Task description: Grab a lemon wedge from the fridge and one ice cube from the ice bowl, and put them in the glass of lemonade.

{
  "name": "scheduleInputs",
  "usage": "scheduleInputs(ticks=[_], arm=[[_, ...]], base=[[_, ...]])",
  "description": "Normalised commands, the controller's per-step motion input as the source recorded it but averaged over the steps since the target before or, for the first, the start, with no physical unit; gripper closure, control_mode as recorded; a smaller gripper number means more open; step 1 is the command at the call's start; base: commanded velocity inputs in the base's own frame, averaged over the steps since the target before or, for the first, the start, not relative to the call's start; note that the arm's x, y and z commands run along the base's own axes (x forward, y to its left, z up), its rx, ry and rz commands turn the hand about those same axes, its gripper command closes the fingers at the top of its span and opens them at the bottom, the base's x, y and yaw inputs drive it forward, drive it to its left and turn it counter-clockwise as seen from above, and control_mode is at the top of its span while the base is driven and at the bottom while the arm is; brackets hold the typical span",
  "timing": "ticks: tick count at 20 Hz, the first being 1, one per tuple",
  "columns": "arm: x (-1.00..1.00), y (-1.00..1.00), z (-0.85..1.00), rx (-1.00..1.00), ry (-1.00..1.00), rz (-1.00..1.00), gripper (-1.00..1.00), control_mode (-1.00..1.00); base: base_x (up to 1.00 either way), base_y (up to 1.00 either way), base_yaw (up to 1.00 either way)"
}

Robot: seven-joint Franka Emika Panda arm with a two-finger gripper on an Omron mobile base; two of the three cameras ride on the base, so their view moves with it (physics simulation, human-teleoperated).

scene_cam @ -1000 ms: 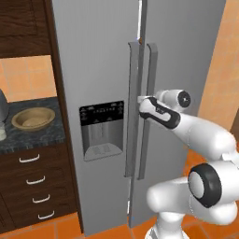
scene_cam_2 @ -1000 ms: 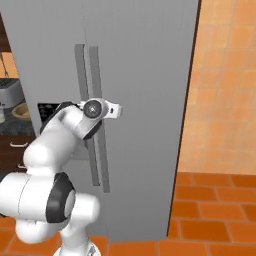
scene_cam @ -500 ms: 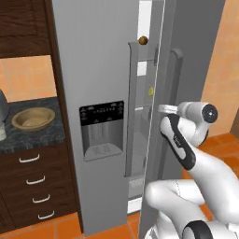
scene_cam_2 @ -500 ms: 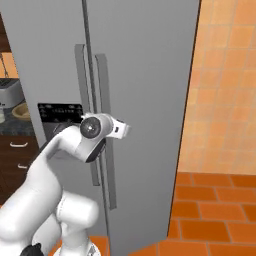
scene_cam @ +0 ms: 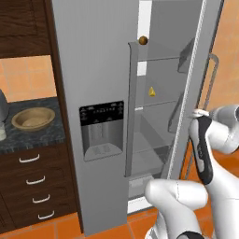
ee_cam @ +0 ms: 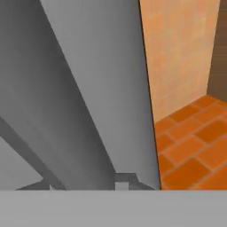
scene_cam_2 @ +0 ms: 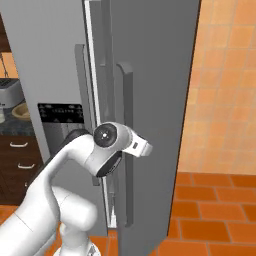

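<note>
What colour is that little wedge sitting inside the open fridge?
Bright yellow: the lemon wedge shows best in the left base view.

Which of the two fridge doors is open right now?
The right door, the plain one with bins on its inside, is swung out. The left door, carrying the black dispenser panel, is shut.

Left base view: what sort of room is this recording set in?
A simulated home kitchen, most likely: a tall grey two-door fridge with one door swung open, a dark speckled counter over brown wooden drawers, and a round tan wooden bowl on it.
</note>
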Motion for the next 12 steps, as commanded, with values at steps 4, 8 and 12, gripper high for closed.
scheduleInputs(ticks=[4,8,12], arm=[[-0.78,-0.88,0.13,0.06,-0.01,-0.06,1.00,-1.00],[-0.99,-0.19,0.82,0.01,-0.41,0.00,-1.00,-1.00],[-0.93,0.12,0.94,-0.06,-0.23,0.00,-1.00,-1.00]], base=[[0.00,0.00,0.00],[0.00,0.00,0.00],[0.00,0.00,0.00]])
